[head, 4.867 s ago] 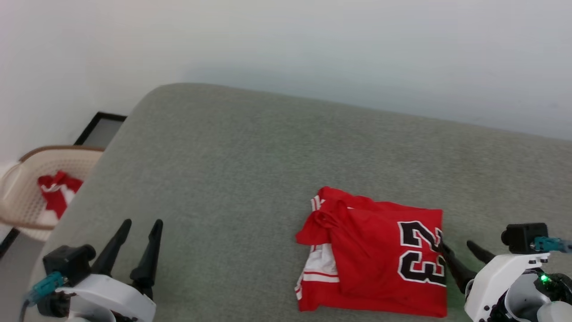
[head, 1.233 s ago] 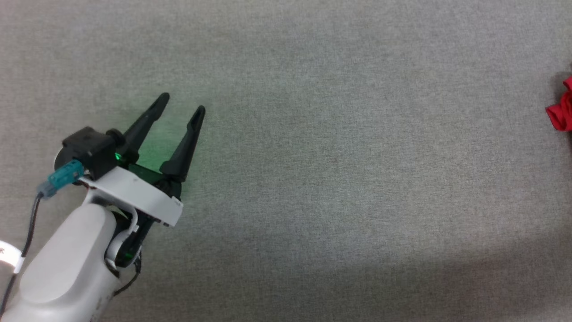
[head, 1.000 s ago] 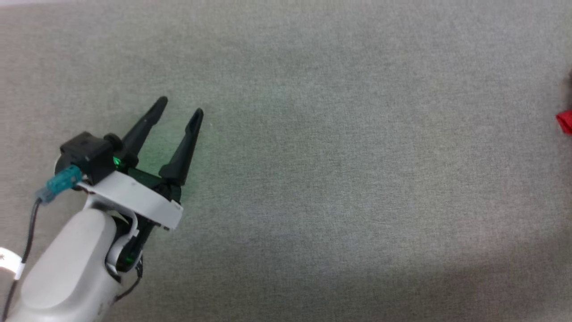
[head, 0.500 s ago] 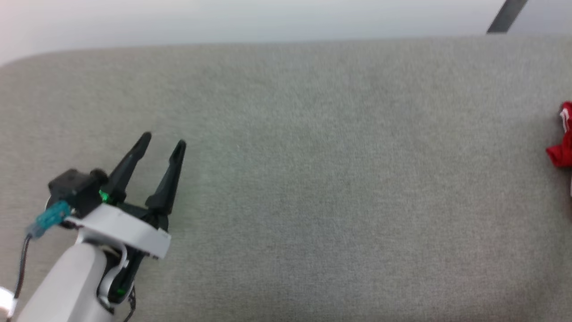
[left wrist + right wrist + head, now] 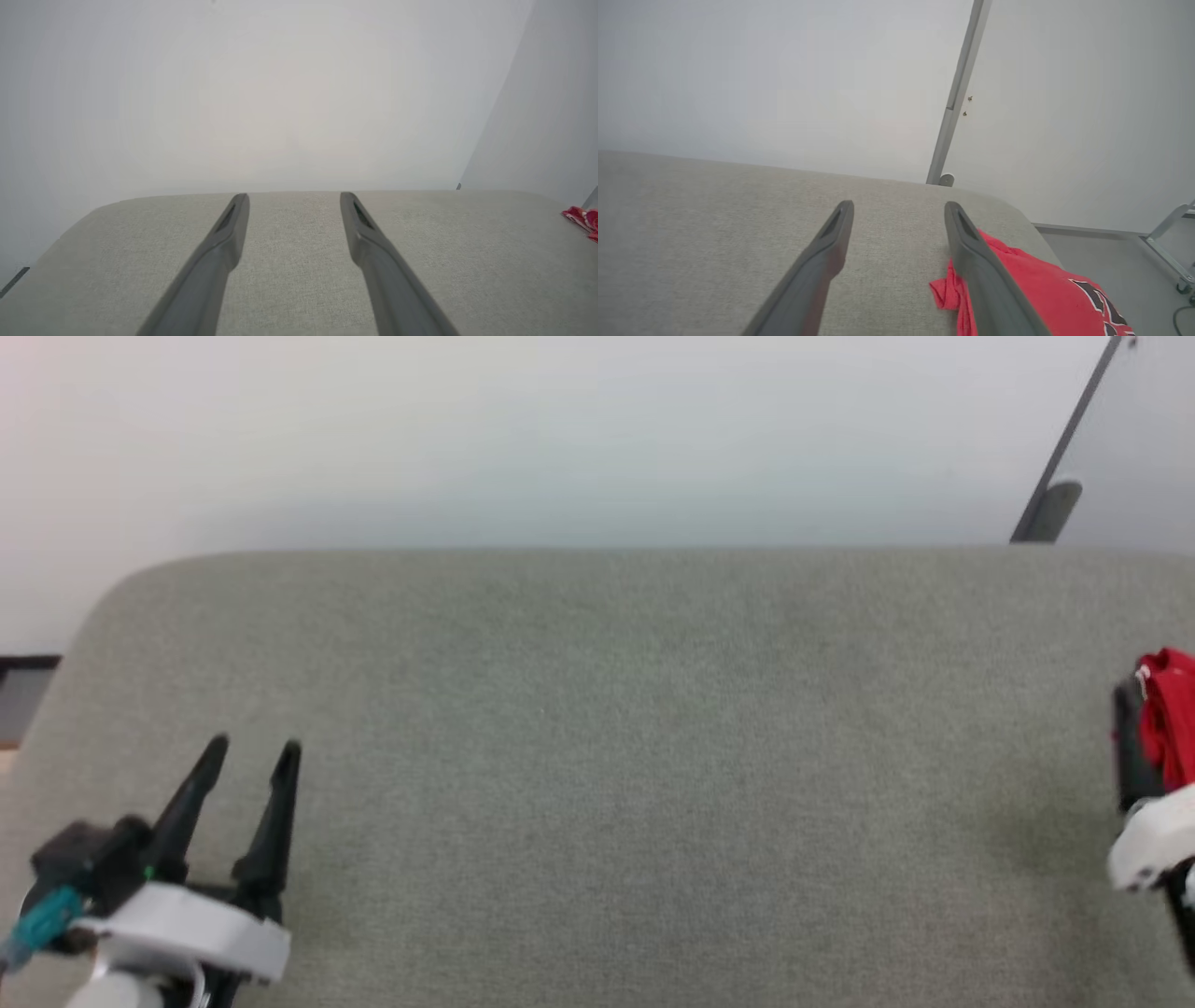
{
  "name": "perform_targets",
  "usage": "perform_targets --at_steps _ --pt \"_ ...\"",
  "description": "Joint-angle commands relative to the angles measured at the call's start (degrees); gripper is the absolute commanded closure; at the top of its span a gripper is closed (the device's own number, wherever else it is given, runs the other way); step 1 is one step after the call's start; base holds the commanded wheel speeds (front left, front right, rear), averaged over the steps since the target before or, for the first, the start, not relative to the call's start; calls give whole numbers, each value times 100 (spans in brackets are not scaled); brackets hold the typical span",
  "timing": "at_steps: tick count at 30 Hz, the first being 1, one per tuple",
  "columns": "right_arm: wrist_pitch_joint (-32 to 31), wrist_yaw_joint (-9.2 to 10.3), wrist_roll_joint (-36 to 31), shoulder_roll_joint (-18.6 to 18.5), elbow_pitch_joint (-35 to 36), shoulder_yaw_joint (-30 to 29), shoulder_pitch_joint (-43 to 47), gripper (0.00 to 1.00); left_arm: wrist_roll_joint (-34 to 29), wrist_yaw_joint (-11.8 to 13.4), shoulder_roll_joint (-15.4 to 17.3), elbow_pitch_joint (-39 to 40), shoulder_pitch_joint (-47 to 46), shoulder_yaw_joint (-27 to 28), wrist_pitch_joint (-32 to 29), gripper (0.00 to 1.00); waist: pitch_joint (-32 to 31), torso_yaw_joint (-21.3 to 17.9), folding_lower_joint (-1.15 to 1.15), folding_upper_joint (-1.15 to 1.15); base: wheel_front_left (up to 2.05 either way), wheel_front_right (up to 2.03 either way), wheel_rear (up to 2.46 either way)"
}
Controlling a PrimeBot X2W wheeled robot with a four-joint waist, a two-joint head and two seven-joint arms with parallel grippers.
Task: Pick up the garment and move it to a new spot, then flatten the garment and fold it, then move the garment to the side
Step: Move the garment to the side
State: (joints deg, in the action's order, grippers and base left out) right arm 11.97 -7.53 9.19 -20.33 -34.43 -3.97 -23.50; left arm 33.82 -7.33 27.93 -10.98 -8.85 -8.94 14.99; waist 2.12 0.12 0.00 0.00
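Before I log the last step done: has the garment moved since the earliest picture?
Yes, rightward. The garment now lies farther from the rounded left corner of the grey surface, near its right end; the camera turned too.

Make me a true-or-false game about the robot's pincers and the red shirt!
1. The left pincer is open and empty. True.
2. The red shirt lies in the middle of the grey cushion. False: it lies near the cushion's right end.
3. The right pincer is squeezing the shirt. False: it is open, with bare cushion between its fingers.
4. The shirt has black marks with white edges. True.
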Motion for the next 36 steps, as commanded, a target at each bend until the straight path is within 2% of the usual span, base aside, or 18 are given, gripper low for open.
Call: perform_targets --at_steps 1,9,18,26,36 --pt "64 10 32 70 97 34 150 0 -92 -21 -31 15 149 98 14 0 -254 112 0 0 0 0 0" --pt "223 10 -119 491 653 60 797 0 -452 -21 -230 167 646 690 14 0 -383 146 0 0 0 0 0" --pt "303 10 -399 1089 1491 -208 1583 0 -720 -17 -420 494 1186 988 14 0 -449 200 0 0 0 0 0" --pt "315 10 -511 1309 1961 -304 2095 0 -705 -17 -536 656 1489 1139 15 0 -441 216 0 0 0 0 0" --pt "321 10 -575 1442 2091 -238 2280 0 -627 -18 -517 728 1493 1097 15 0 -440 200 0 0 0 0 0"
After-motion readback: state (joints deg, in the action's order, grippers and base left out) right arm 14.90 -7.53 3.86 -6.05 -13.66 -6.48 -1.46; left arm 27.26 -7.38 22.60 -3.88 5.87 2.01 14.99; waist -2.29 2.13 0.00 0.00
